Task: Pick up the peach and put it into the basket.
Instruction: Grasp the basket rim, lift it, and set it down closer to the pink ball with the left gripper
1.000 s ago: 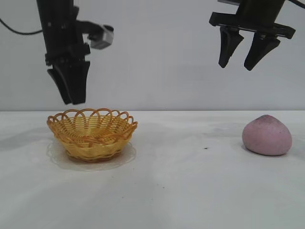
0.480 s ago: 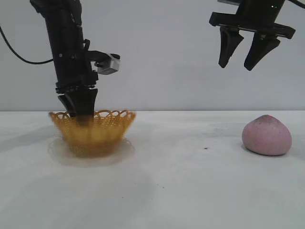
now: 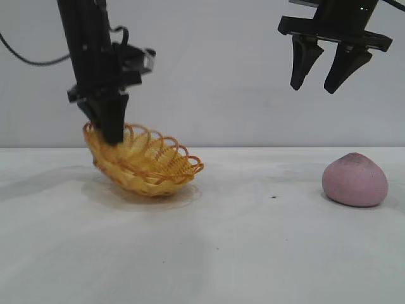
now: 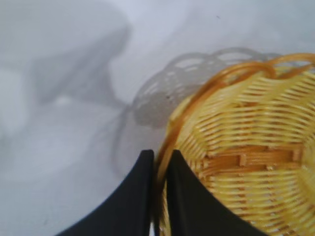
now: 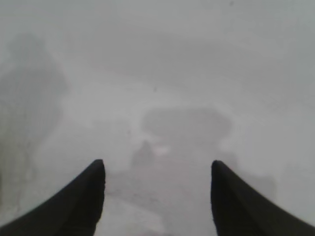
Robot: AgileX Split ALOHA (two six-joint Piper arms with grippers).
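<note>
The yellow-orange wicker basket is tilted, its left rim raised and its right side low by the table. My left gripper is shut on the basket's left rim; the left wrist view shows the rim pinched between the black fingers, with the woven inside beside them. The dusty pink peach sits on the table at the right. My right gripper hangs open and empty high above the table, up and a little left of the peach. The right wrist view shows only its open gripper over bare table.
A white table runs across the scene with a pale wall behind. A small dark speck lies between the basket and the peach.
My left gripper came down onto the basket's left rim, shut on it, and has lifted and shifted it right, tilting the basket. The right arm and peach have not moved.
</note>
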